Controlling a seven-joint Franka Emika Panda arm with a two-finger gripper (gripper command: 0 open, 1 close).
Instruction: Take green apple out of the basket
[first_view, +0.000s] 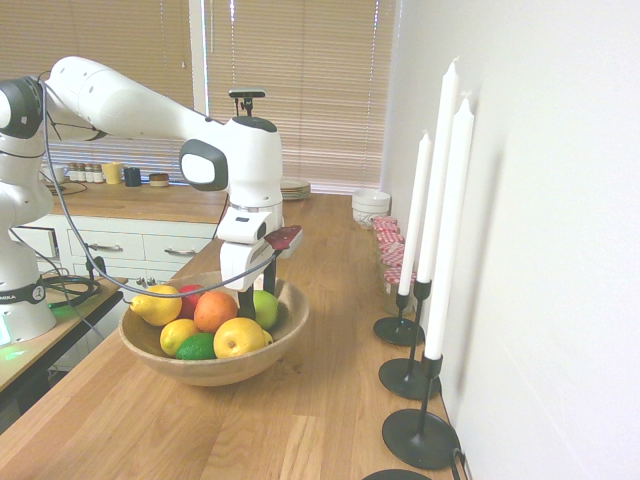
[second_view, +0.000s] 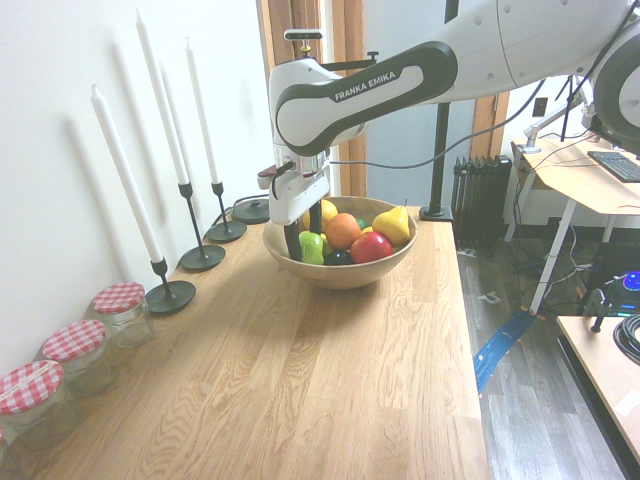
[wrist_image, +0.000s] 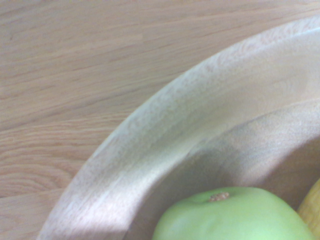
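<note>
Two dark jaws (second_view: 303, 231) stood apart, reaching into the round tan wooden bowl (second_view: 345, 277) beside the smooth light-green apple (second_view: 312, 248), which lay inside near the rim. Grasping seemed the step in hand; next, the jaws had to close around it before lifting.

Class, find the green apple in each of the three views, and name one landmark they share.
First exterior view: green apple, right side of the bowl, beside the gripper.
Second exterior view: left side of the bowl, beside the gripper.
Wrist view: bottom edge, right of centre.
Shared landmark: the bowl's rim.
</note>
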